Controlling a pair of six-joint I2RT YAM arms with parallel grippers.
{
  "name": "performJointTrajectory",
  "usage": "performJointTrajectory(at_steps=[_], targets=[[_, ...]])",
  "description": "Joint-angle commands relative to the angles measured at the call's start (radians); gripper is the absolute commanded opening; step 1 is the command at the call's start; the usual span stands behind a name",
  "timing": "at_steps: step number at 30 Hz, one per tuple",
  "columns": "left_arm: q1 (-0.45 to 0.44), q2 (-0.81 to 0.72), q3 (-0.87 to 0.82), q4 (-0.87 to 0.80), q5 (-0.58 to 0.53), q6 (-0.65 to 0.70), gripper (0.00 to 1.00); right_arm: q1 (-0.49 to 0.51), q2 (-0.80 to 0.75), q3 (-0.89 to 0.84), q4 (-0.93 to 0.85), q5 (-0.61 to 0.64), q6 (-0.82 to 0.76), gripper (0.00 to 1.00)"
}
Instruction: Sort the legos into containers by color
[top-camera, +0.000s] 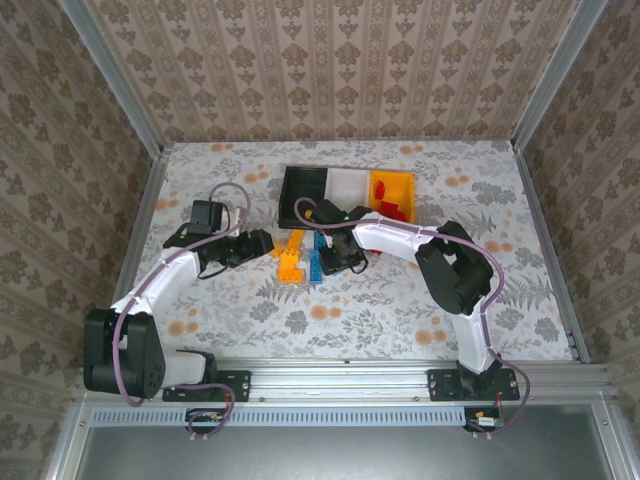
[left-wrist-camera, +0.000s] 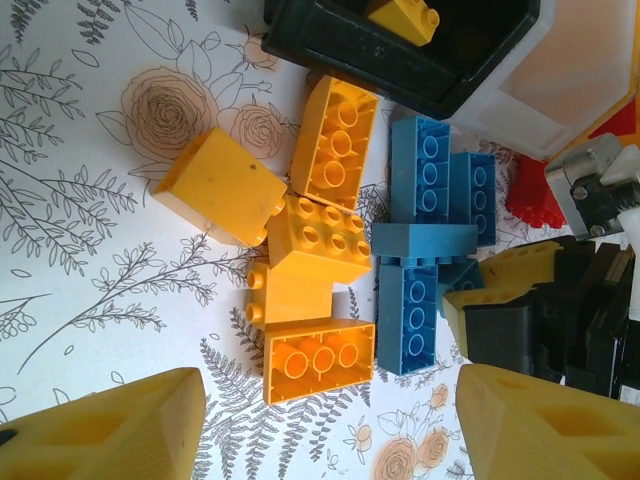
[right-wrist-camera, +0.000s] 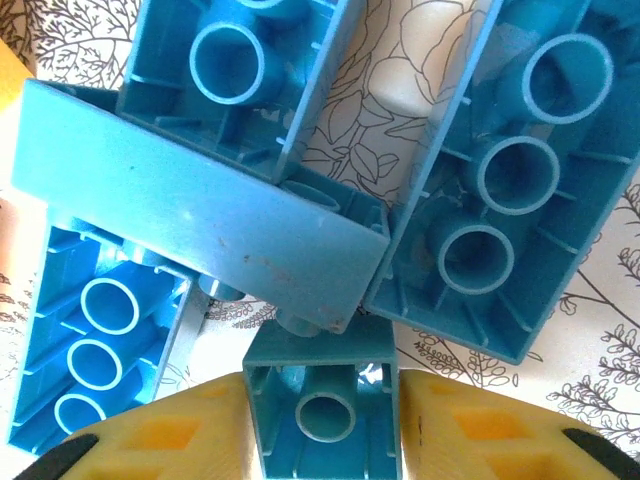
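At bottom centre of the right wrist view, small blue brick (right-wrist-camera: 322, 425) sits clamped between right gripper (right-wrist-camera: 322, 400) fingers; larger blue bricks (right-wrist-camera: 200, 230) touch above it. Left gripper (left-wrist-camera: 330, 390) spread wide over yellow bricks (left-wrist-camera: 320, 240), black bin (left-wrist-camera: 400, 70) top right.

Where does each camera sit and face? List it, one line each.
Top external: above and behind, looking down on floral table, rectangular plastic bins, left arm, right arm.
Left wrist: low, facing orange-yellow plastic bricks; left jaws open at bottom.
Right wrist: close over blue plastic bricks; right jaws pinch a small blue brick.
Shared: both wrist views show the blue bricks.
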Motion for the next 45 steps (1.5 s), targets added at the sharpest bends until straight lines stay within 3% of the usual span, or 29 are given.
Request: performJointTrajectory(at_steps=[1,11,18,32,39,45], targets=[[0.007,-0.021,-0.013,0.022,0.021,-0.025,0.69,0.006,-0.024,-0.029,-0.014,0.020,0.017,0.39],[0.007,-0.035,-0.031,0.036,0.033,-0.024,0.70,0.000,-0.237,-0.190,0.034,-0.023,0.123,0.37],[0.004,-0.067,-0.053,0.044,0.045,-0.025,0.75,-0.037,-0.306,-0.113,0.013,-0.096,0.145,0.38],[0.004,-0.197,-0.072,-0.060,0.036,0.030,0.78,-0.098,-0.007,0.431,-0.117,-0.116,0.105,0.38],[0.006,-0.223,-0.083,-0.088,0.033,0.038,0.80,-0.162,0.087,0.525,-0.187,-0.001,0.100,0.38],[0.004,-0.202,-0.086,-0.082,0.037,0.037,0.81,-0.212,0.133,0.511,-0.188,0.012,0.093,0.38]])
